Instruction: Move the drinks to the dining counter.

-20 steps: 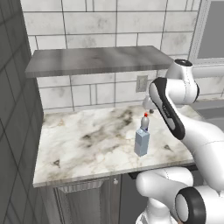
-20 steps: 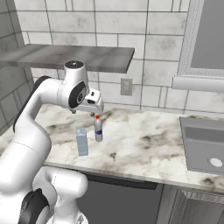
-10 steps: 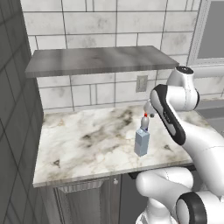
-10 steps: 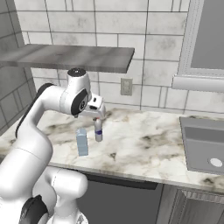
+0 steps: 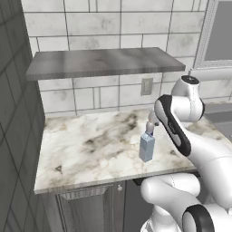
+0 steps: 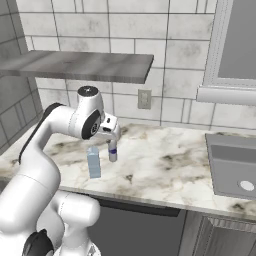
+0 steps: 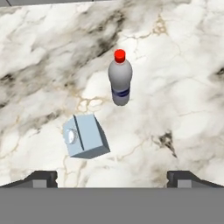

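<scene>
Two drinks stand upright and close together on the marble table, near its front edge: the carton and the bottle. In the hand view the bottle sits at about twelve o'clock from the pincer, and the carton at about ten o'clock, nearer the tips. The pincer hovers above them with its jaws spread wide and nothing between them.

My worry is the small gap between the two. If the pincer comes down on the bottle with its jaws this wide, one tip could clip the carton and shove or topple it, and the table's front edge is not far off. The bottle is tall, slim and round, so a slightly off-centre squeeze could make it roll out between the tips or tip over. It also looks smooth enough to slip if gripped up near the neck. The carton looks light, so I would guess that a nudge moves it easily.

As for make and shape, the bottle is a greyish cylinder with rounded shoulders, a dark blue band around its middle and a small red cap. The carton is a pale blue-grey box with flat sides, and a round spout shows on its top. The table is polished white marble with grey-brown veins. Behind it rises a wall of pale rectangular tiles, with a grey stone shelf fixed to it.
</scene>
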